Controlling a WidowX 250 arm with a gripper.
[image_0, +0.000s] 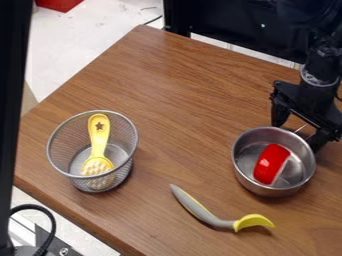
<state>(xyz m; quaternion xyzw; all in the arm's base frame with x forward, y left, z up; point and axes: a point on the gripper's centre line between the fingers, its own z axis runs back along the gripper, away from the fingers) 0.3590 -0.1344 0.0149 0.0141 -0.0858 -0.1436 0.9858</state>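
Steel pot (242, 172) sits toward the right side of the wooden desk (167, 75). From the left, a dark upright post (12, 100) runs up the edge of the view. Next comes a round wire-mesh basket (52, 150) holding a yellow brush (99, 142), its pale bristled head low and its handle, marked with a star, pointing toward the far rim. Between basket and pot, nearer the front edge, lies a curved utensil (200, 211) with a grey handle and a yellow tip. Inside the pot is a red object (270, 164) with a pale edge. The black gripper (297, 135) is at the pot's far right rim, its fingers spread apart, with what seems to be a thin metal handle between them; whether they touch the pot is hard to tell.
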